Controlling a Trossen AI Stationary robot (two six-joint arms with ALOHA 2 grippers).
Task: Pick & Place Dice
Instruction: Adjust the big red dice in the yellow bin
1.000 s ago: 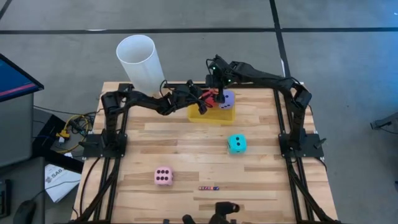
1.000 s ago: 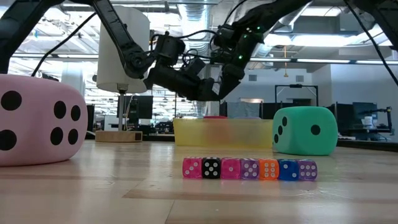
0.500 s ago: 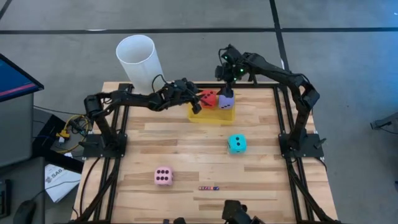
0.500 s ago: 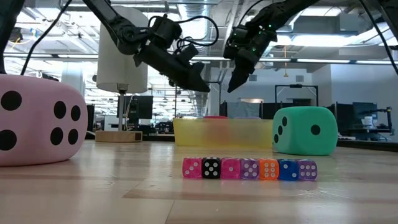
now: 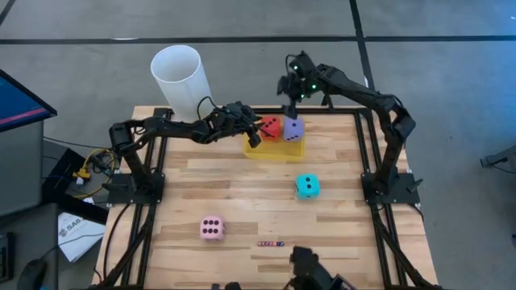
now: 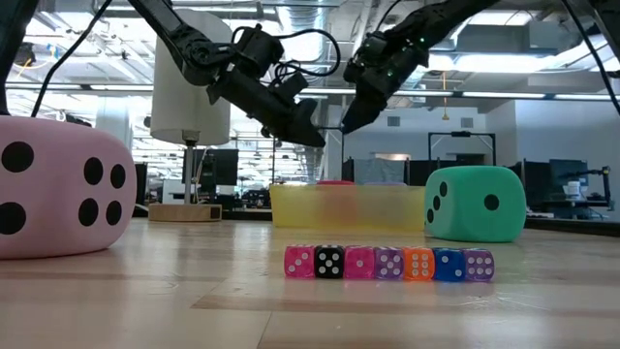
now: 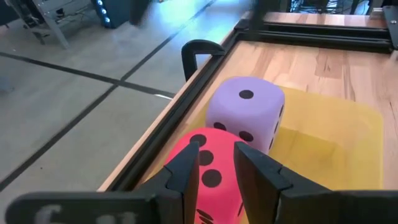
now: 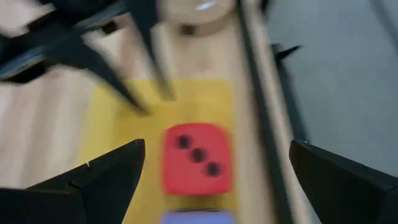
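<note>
Red die in yellow tray, just beyond left claw

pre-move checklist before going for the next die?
1. Red die and purple die in yellow tray: ok.
2. Right claw open, empty, above tray: ok.
3. Left claw nearly closed, empty, over red die: not ok for a pick.
4. Cyan die free on table: ok.
5. Pink die free on table: ok.
6. Tiny dice row clear of both: ok.
</note>
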